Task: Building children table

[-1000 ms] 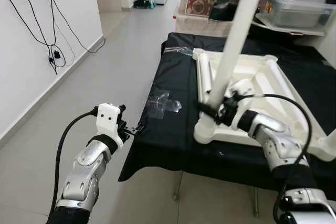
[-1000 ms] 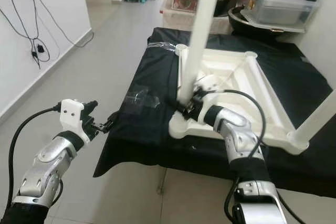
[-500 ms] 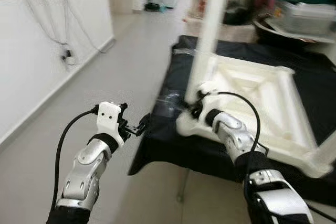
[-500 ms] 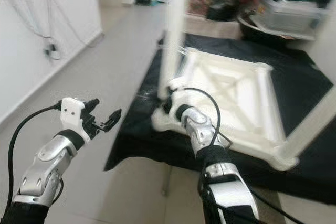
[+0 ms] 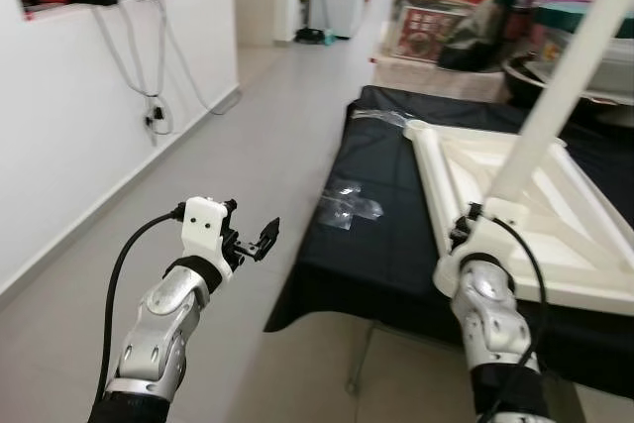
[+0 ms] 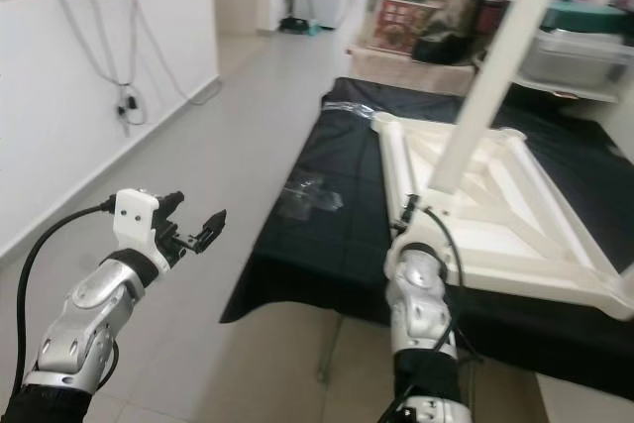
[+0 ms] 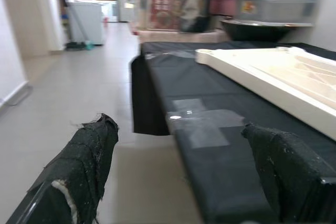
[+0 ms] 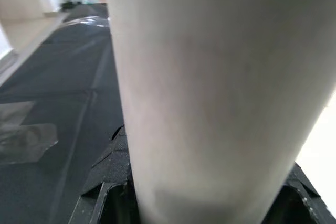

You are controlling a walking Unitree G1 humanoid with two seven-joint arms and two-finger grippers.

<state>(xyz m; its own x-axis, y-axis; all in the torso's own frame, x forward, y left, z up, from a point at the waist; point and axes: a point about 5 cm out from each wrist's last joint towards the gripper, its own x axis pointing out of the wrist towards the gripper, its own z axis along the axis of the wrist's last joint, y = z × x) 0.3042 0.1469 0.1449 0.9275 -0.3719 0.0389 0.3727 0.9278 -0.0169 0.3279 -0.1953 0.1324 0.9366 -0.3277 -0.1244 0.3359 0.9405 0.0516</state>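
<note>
Black-draped table [image 5: 381,245] by a tiled hallway, w/ white kids' tabletop [image 5: 515,195] lying upside down on it, near its right side. Right gripper [image 6: 408,213] at tabletop's near corner, arm bent up from below, closed round base of white leg [image 5: 555,96], tilted. Left gripper [image 5: 265,237] held out over floor, off table's left edge, forearm raised, fingers [image 7: 86,156] apart, empty. Clear plastic scrap [image 5: 347,210] on cloth.

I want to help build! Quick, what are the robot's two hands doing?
Left gripper: open, holding nothing, out over the floor.
Right gripper: fingers shut on the white table leg.
</note>
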